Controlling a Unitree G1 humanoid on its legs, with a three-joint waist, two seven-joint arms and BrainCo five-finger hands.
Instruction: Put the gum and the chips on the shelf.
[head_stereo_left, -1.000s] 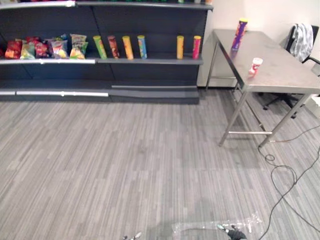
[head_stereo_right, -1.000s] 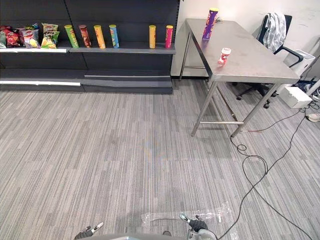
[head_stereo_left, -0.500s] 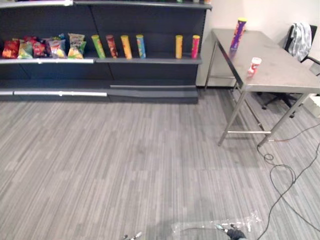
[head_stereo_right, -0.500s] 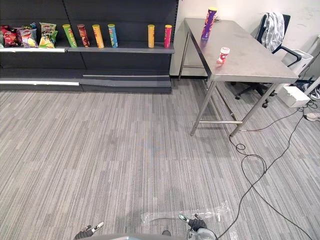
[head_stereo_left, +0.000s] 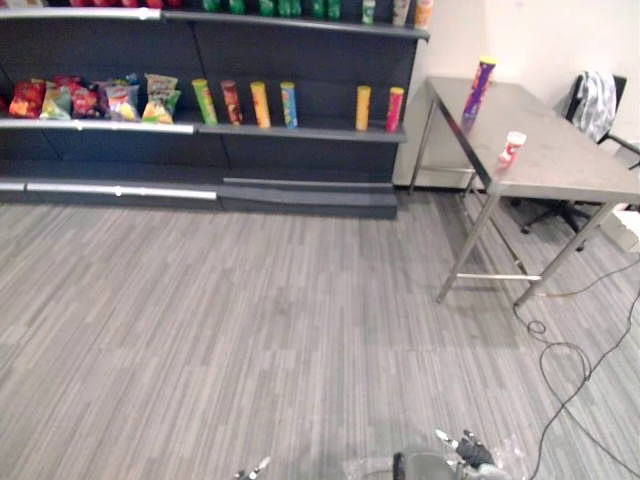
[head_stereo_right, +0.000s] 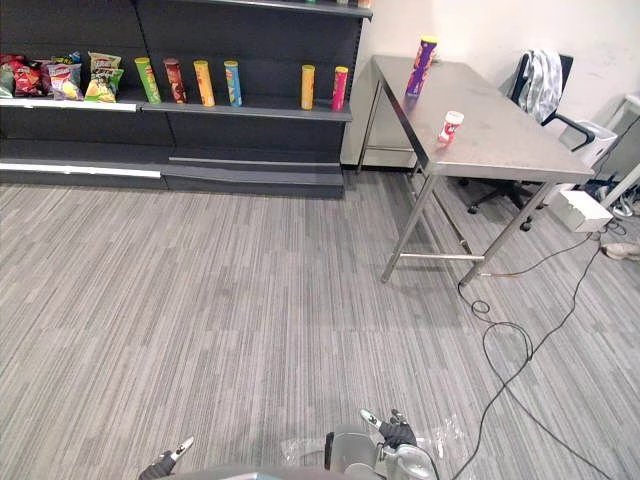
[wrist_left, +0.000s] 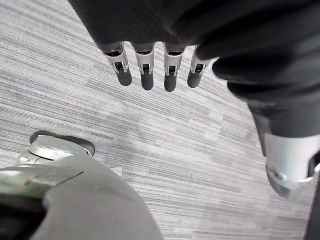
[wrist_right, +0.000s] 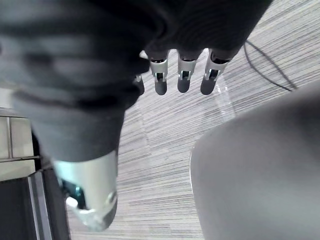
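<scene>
Gum (head_stereo_right: 450, 127), a small white-and-red tub, sat on the steel table (head_stereo_right: 500, 140) in the upper right of the frame. The chips (head_stereo_right: 421, 66), a tall purple tube, stood upright near the table's far end, well apart from it. Neither was in a hand, so I judged the job barely started: both pickups, the walk across the grey floor (head_stereo_right: 250, 300) and both placings were left.

My left hand (wrist_left: 146, 75) hung over the floor with its fingers straight and loose, holding nothing. The right hand (wrist_right: 183, 80) was the same.

The dark shelf (head_stereo_right: 270, 110) ran along the upper left, with a row of coloured tubes (head_stereo_right: 204, 82) and some snack bags (head_stereo_right: 70, 80) at its left end. There was room between the tubes.

Any print on the tub or tube was too small for me to read.
</scene>
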